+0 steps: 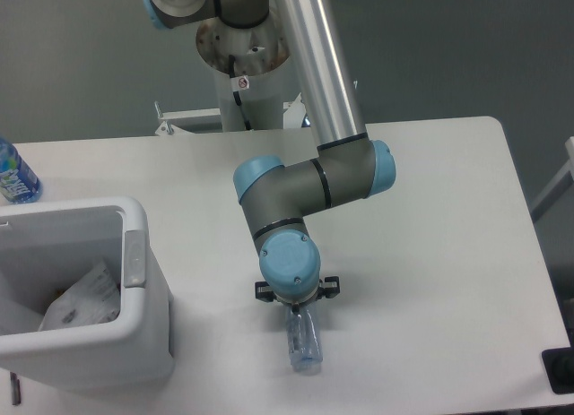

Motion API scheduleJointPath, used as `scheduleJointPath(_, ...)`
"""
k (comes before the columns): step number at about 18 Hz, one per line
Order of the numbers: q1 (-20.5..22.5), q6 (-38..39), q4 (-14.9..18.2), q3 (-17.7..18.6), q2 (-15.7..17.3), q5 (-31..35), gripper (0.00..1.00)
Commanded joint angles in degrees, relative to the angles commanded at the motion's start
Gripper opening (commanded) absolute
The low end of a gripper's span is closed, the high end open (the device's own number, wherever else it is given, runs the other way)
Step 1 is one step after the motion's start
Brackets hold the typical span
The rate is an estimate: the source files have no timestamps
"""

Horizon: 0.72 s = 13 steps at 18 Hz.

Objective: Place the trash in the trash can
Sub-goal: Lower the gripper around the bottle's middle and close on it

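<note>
The clear crushed plastic bottle (303,345) lies lengthwise near the table's front edge, its upper end tucked under my wrist. My gripper (299,315) points straight down over that end and appears shut on the bottle; the fingers show on both sides of the wrist. The white trash can (90,345) stands at the front left, with its grey tab (134,258) facing the arm. A crumpled white paper carton (85,298) lies inside it.
An upright bottle with a blue label (13,177) stands at the table's far left edge behind the bin. The arm's base column (242,83) rises behind the table. A dark object (560,370) sits at the front right corner.
</note>
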State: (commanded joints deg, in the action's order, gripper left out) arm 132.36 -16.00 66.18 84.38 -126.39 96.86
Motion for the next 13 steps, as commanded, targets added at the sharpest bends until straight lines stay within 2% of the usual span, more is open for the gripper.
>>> scheduleJointPath(2,0.0,0.0,0.0,0.09,0.26,0.0,0.55)
scheduleJointPath(13,0.35,-1.66,0.0,-0.26,2.02,-0.35,0.55)
